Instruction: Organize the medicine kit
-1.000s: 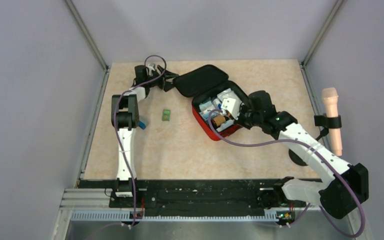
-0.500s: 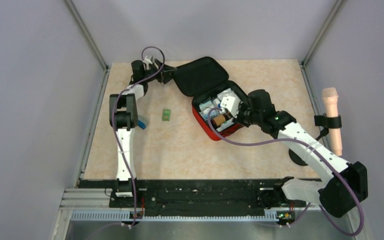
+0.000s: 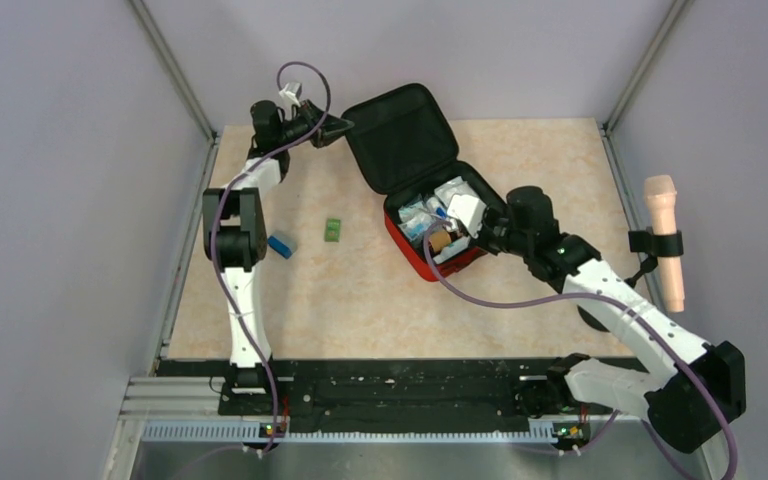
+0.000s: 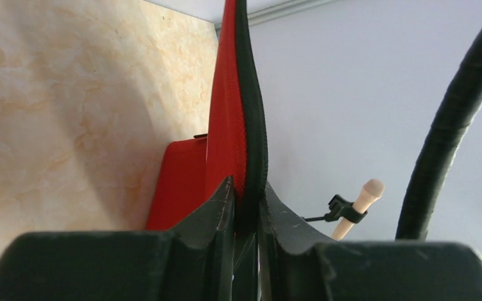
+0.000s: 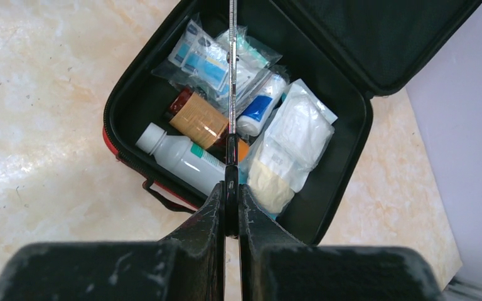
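No text, number or sign could be read. The sachets (image 5: 204,59) and white bottle (image 5: 179,157) inside the medicine kit (image 5: 109,116) carried printed labels, too blurred to make out.

medicine kit (image 3: 405,150) – red woven cloth shell, matt blk lining, glossy clear-plastic pkts (image 5: 194,56), smooth marbled table (image 3: 360,300)

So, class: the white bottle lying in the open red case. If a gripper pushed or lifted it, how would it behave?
The white bottle lies on its side and looks round, so a push would probably roll it, though the brown bottle beside it may block that. It looks like smooth hard plastic: likely stiff, perhaps slippery in a grip.
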You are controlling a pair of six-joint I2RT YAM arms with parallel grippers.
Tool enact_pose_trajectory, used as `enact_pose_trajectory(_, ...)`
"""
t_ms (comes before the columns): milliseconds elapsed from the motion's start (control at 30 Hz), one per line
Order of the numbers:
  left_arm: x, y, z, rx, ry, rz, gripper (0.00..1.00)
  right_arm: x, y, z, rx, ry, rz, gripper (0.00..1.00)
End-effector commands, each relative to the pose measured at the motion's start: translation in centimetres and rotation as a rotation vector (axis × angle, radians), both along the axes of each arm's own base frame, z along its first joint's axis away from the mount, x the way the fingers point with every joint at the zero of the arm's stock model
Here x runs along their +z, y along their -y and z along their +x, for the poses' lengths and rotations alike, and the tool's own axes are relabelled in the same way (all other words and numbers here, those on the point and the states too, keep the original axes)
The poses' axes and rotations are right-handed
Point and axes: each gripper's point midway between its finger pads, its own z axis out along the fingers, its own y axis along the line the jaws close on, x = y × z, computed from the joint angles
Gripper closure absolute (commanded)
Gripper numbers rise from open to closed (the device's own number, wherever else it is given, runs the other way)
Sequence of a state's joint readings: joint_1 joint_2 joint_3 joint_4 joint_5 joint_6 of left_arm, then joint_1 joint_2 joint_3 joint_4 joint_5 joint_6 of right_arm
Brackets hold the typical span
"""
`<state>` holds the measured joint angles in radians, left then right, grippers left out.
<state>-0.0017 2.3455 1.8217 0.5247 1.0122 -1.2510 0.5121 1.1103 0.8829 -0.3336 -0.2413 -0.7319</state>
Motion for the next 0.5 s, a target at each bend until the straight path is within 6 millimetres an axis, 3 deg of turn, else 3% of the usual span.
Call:
enact_pose_trajectory(0, 5.1, 2.0, -3.2, -0.089, 0.178, 0.047, 0.85, 4.2, -0.4, 0.7, 0.007, 0.123, 0.094, 1.0)
enact_pose_trajectory(100, 5.7, 2.6, -4.5, -0.124, 0.231, 0.077, 0.95, 5.9, -0.7, 1.0, 0.024, 0.159, 0.108, 1.0)
enact_pose_trajectory(200, 6.3, 2.9, -5.9, -0.137, 0.303, 0.131, 1.0, 6.7, -0.5, 1.5, 0.025, 0.184, 0.104, 1.0)
enact_pose_trajectory(367, 6.4, 2.9, -8.6, -0.157, 0.43, 0.278, 1.0, 4.6, 1.9, 3.1, -0.056, 0.128, 0.09, 1.0)
enact_pose_trajectory(467, 6.8, 2.8, -10.5, -0.182, 0.486, 0.33, 1.0, 1.6, 3.2, 3.5, -0.041, 0.077, 0.024, 1.0)
